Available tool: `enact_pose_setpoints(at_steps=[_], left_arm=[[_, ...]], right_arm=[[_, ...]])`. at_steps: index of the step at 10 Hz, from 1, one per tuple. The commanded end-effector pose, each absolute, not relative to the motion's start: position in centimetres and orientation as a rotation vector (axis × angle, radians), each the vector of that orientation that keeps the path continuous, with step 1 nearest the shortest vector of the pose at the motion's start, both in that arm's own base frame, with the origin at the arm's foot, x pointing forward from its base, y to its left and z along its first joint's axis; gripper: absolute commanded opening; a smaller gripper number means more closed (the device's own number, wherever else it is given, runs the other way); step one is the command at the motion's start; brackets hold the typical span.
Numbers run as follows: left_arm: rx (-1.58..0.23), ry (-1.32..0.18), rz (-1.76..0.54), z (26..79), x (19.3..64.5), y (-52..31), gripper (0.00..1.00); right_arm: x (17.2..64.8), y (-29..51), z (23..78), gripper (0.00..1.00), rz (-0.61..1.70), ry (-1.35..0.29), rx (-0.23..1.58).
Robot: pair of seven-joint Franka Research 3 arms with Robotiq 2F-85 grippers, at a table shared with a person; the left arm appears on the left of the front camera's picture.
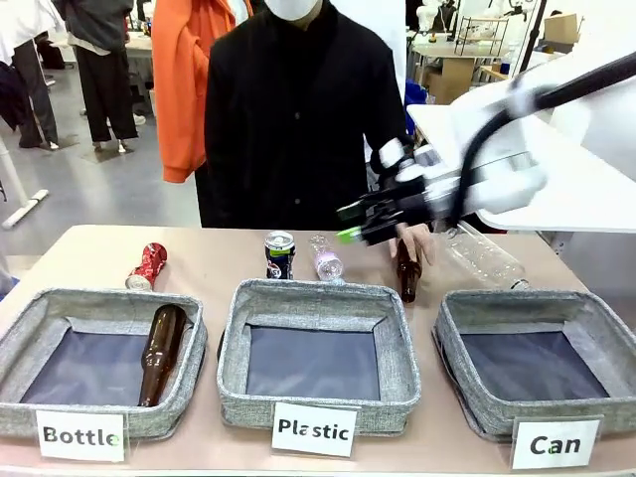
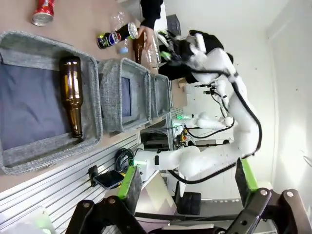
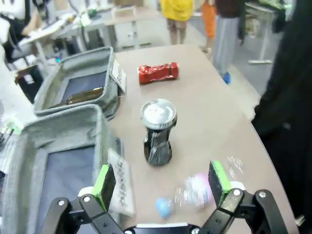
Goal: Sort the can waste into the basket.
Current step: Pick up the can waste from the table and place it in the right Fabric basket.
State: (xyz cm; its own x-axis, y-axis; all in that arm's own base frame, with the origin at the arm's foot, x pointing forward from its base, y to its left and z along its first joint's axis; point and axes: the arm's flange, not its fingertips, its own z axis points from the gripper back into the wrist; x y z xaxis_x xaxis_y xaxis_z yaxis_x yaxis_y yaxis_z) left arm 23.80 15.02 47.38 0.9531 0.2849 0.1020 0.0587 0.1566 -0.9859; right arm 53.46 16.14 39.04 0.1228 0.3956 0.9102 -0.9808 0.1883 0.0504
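The dark can stands upright on the table just behind the Plastic basket, its side dented. The red can lies crushed well to its left, behind the Bottle basket. The Can basket sits at the robot's far right, well apart from both cans.

Just right of the dark can lies a crumpled plastic bottle. Farther right a person's hand rests on a brown bottle lying on its side, and a long clear bottle lies just behind the Can basket.

The right gripper hovers above the table near the crumpled bottle, jaws wide, holding nothing, with the dark can ahead of it. The left gripper hangs off to the side, away from the cans, jaws wide and holding nothing. A second brown bottle lies in the Bottle basket.
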Motion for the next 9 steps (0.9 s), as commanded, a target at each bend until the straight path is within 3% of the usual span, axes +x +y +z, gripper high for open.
enact_pose_setpoints(at_steps=[1,3,5,9], left_arm=[[-1.411,-0.275,0.167,47.5,23.5,14.9,1.00],[-1.411,-0.275,0.167,47.5,23.5,14.9,1.00],[-1.411,-0.275,0.167,47.5,23.5,14.9,1.00],[-1.411,-0.275,0.167,47.5,23.5,14.9,1.00]], right_arm=[[37.1,7.7,50.5,1.00,0.989,-0.873,0.634],[30.1,5.0,53.1,1.00,0.901,-0.839,0.596],[24.2,2.0,52.7,1.00,0.647,-0.853,0.549],[19.3,-4.9,50.1,1.00,0.305,-0.852,0.665]])
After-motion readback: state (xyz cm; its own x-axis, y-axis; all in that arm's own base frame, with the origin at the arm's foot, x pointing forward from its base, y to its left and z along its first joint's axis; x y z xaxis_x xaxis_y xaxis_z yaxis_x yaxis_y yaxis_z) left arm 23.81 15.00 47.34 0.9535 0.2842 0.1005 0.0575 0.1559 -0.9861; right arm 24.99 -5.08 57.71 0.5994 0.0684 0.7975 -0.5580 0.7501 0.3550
